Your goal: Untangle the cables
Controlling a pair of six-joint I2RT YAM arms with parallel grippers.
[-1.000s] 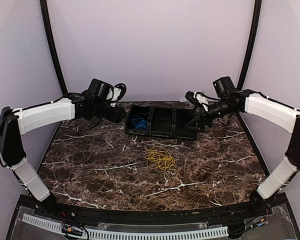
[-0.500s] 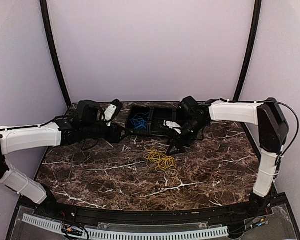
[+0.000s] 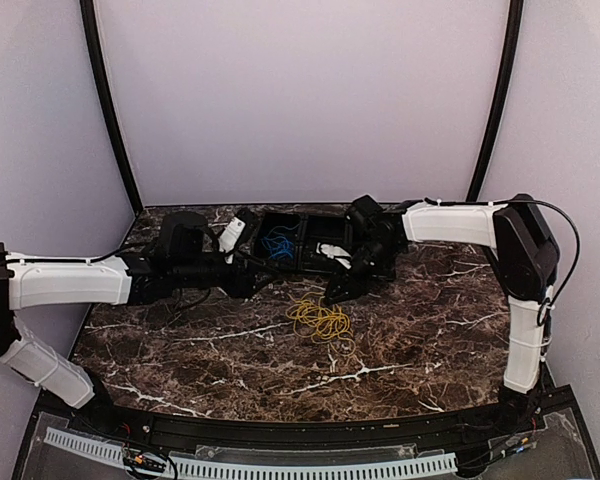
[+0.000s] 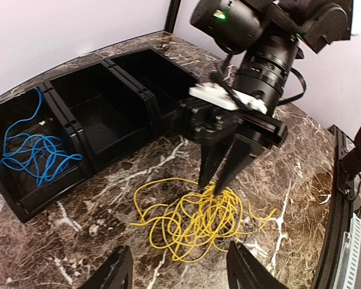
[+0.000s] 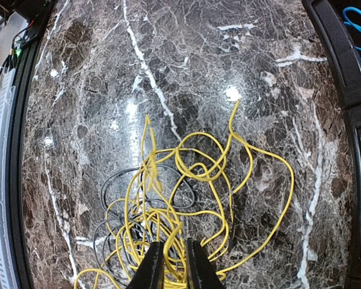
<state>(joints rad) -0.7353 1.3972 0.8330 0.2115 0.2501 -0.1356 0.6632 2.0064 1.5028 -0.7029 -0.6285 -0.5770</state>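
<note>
A yellow cable tangle (image 3: 322,322) lies mid-table, just in front of the bin. A dark grey cable (image 5: 111,186) runs under and through it. The blue cable (image 3: 276,243) is bunched in the bin's left compartment (image 4: 36,150). My right gripper (image 3: 337,297) points down at the far edge of the tangle. Its jaws (image 5: 173,265) are shut on a loop of yellow strands, and the left wrist view shows its tips (image 4: 216,180) in the pile. My left gripper (image 4: 177,271) hovers open to the left of the tangle, holding nothing.
A black three-compartment bin (image 3: 300,270) stands at the back centre; its middle and right compartments (image 4: 102,102) hold nothing. The right arm's body (image 3: 450,222) reaches across the bin's right end. A black rail (image 5: 15,150) borders the table's near edge.
The right arm swung from the bin's right end down to the yellow tangle and closed its jaws on strands. The left arm reached in toward the tangle, still open.
</note>
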